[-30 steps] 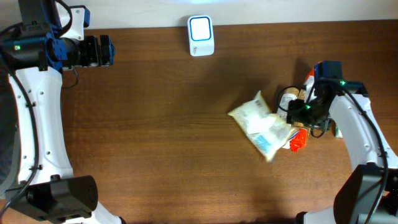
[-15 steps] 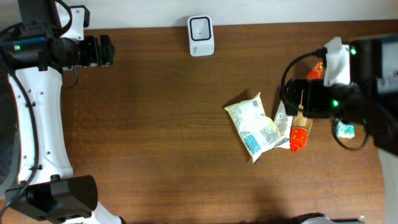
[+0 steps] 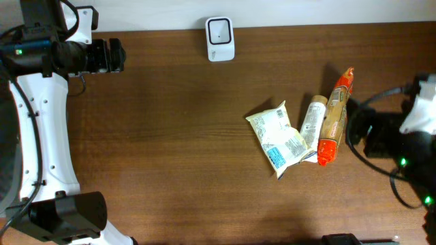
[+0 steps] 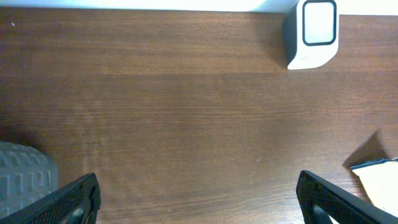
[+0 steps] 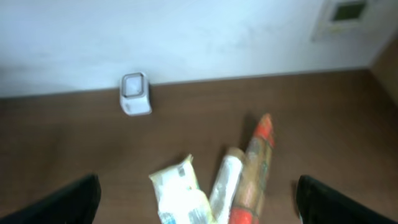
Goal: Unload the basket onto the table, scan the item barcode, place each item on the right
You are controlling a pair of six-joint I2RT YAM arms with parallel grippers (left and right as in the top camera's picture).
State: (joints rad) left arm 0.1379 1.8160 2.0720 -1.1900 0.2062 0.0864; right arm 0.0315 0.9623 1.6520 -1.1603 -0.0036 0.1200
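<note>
Three items lie together right of the table's middle: a pale yellow packet [image 3: 278,136] [image 5: 180,196], a white tube [image 3: 313,121] [image 5: 227,183] and a long brown package with orange ends [image 3: 334,117] [image 5: 255,168]. The white barcode scanner [image 3: 220,39] [image 4: 313,31] [image 5: 134,93] stands at the far edge. My right gripper [image 3: 355,133] [image 5: 202,208] hovers open, raised just right of the items, and holds nothing. My left gripper [image 3: 117,56] [image 4: 202,205] is open over bare wood at the far left. I cannot make out a barcode.
A white wall [image 5: 199,37] rises behind the table's far edge, with a small panel [image 5: 348,12] mounted on it. A grey ribbed object [image 4: 22,180] shows at the lower left of the left wrist view. The packet's corner [image 4: 379,180] reaches into that view.
My right gripper opened, let go of the packet and pulled back to the right and upward. The packet settled slightly to the left. The left arm has not moved.
</note>
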